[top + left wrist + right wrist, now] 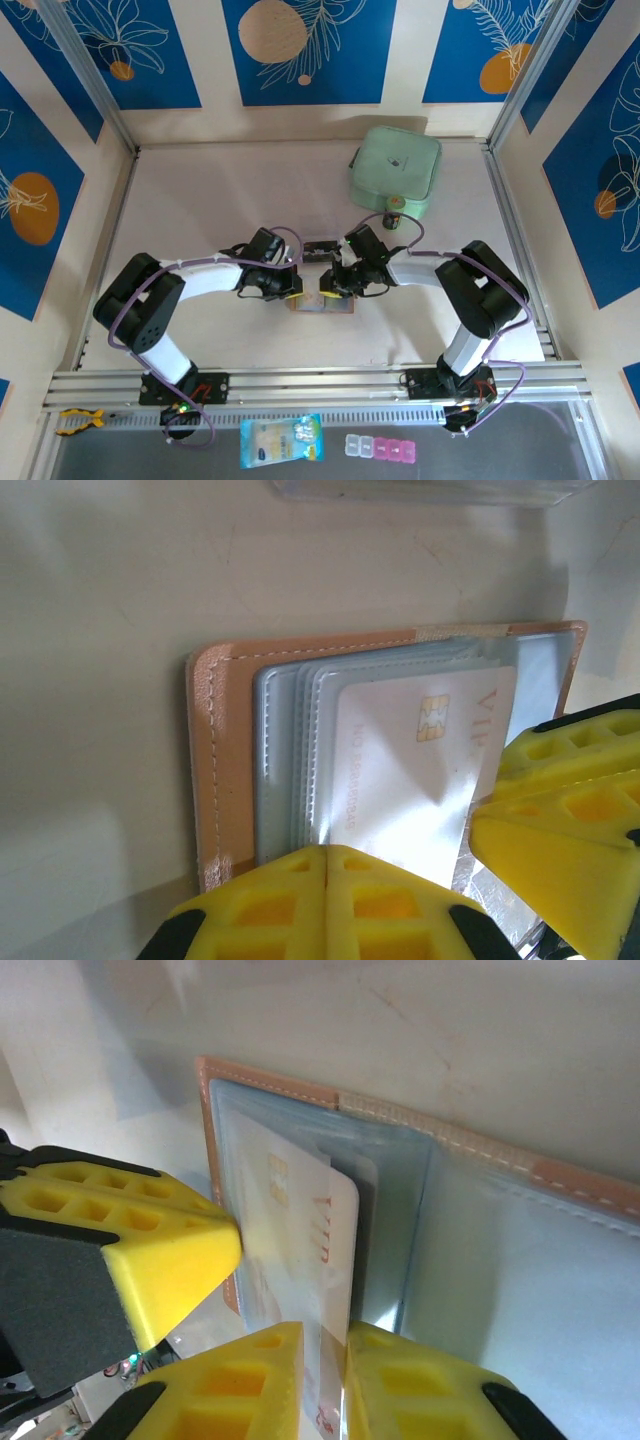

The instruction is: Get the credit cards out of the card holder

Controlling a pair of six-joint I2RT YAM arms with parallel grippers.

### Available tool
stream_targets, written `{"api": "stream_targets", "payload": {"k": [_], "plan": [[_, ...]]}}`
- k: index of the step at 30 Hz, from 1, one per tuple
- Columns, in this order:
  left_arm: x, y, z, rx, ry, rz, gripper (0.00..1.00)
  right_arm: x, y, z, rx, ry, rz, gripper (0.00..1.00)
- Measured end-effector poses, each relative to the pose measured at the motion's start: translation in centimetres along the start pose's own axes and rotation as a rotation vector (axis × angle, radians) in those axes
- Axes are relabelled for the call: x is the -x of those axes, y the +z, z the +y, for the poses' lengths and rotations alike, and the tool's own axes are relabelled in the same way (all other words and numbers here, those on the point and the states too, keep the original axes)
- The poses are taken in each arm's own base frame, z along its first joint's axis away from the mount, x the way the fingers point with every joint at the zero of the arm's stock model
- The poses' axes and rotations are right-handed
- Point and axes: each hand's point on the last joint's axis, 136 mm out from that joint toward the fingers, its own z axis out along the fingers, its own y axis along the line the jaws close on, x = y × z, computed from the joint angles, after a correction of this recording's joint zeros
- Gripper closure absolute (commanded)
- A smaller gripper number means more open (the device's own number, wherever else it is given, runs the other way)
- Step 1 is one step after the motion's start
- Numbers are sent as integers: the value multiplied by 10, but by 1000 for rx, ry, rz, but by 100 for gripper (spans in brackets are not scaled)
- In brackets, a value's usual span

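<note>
Holder point(320, 304): salmon-tan bifold, lying open and flat on the table point(200, 210) midway between the two arm bases, directly under both wrists; stitched tan border and grey-blue see-through pockets face up. Card point(400, 770): white, with a gold chip and red "VIP" lettering, part-way out of the stacked pockets on one half of the holder, its free end towards the right gripper. Left gripper point(326, 865): yellow fingers pressed together with nothing visible between them, tips at the holder's near edge just beside the pockets; contact with the holder cannot be told. Right gripper point(325, 1338): yellow fingers drawn close on either side of the card's edge, not yet pinching it; the card runs up from between them and over the pockets. The two grippers stand just beside each other over the holder, each one's fingers seen in the other's wrist view. Pouch point(395, 172): mint-green, zipped, at the back of the table, just right of centre, well apart from the holder. Clear plastic piece point(430, 488): blurred, on the table just beyond the holder.
</note>
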Motion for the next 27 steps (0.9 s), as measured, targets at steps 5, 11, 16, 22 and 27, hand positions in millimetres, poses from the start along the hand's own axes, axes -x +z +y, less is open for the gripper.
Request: {"api": "stream_targets", "payload": {"k": [5,11,16,22,27], "plan": [[0,0,0,6,-4,5,100,1,0,2,10,-2,-2,87],[0,0,0,11,-5,7,100,2,-2,1,17,0,-10,89],[-1,0,0,14,-4,10,100,3,-6,0,25,3,-16,90],[-1,0,1,19,3,11,100,5,-11,-3,26,13,-29,89],[-1,0,1,19,8,11,100,5,-13,-4,25,17,-33,90]]}}
